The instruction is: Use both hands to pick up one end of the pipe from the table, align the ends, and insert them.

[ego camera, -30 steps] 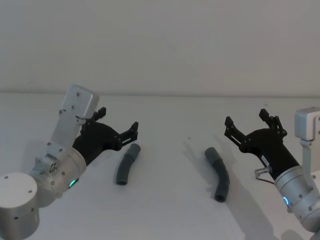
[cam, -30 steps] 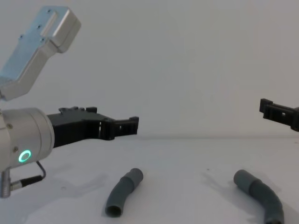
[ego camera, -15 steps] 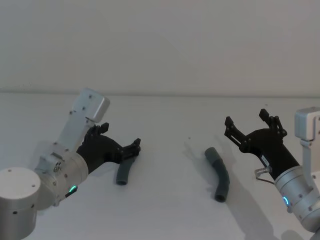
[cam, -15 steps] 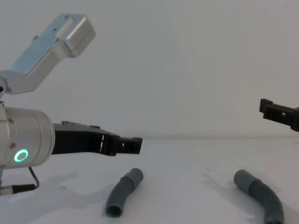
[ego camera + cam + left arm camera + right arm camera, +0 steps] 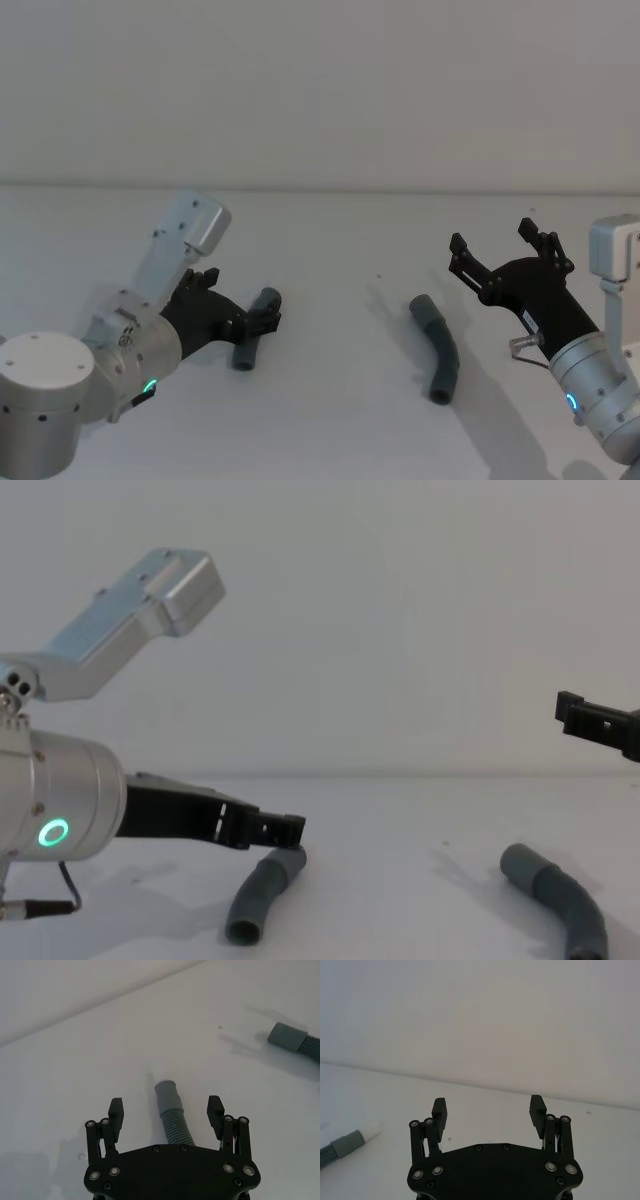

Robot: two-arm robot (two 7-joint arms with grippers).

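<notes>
**Q:** Left gripper [image 5: 165,1106]?
**A:** Jaws wide, flanking the left pipe [image 5: 174,1122] behind its cuff [image 5: 165,1091], pads clear of it. The pipe lies flat on the table [image 5: 340,420].
**Q:** Right gripper [image 5: 492,238]?
**A:** Wide open, empty, well right of that pipe, beyond the second piece [image 5: 438,347]; bare table between.

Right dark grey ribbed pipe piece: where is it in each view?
Head: dark grey ribbed pipe piece right of centre on white table.
Chest: low right.
Left wrist: far back, beyond the other grey piece at the left gripper.
Right wrist: cuff and white collar beside fingers.
Landmark: open black right gripper beside it.
</notes>
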